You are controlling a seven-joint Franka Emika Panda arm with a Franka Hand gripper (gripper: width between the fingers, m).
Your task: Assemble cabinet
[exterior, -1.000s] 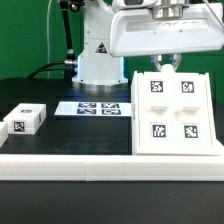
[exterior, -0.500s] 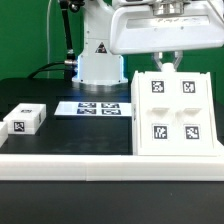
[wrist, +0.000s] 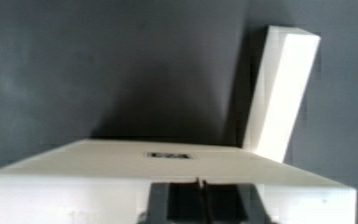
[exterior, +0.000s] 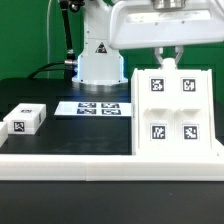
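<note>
The cabinet body (exterior: 178,112) stands upright on the counter (exterior: 80,138), at the front edge toward the exterior view's right corner. It is a large white box, and its broad face toward the exterior camera carries four square black-and-white tags (exterior: 157,86) in two rows of two. Its foot sits just behind the counter's raised white rim (exterior: 90,158).

The tool (exterior: 169,60) hangs directly over the body's top edge, close to it. The exterior view does not settle whether the two touch. In the wrist view the dark fingers (wrist: 176,205) sit pressed together with only a thin seam between them and nothing clamped. Just beyond them is a white face of the body (wrist: 105,168) bearing one small tag (wrist: 167,156). A long narrow white bar (wrist: 282,90) reaches from one corner of that face across the dark counter. I cannot tell whether it belongs to the body.

A small panel piece (exterior: 25,119), white and tagged on its top and front, lies near the front edge at the exterior view's left corner, well apart from the body. Between the two and farther back, the marker board (exterior: 100,106) lies flat on the counter. Behind it, at the back edge, stands the white robot base (exterior: 100,60) with a triangle sticker.
</note>
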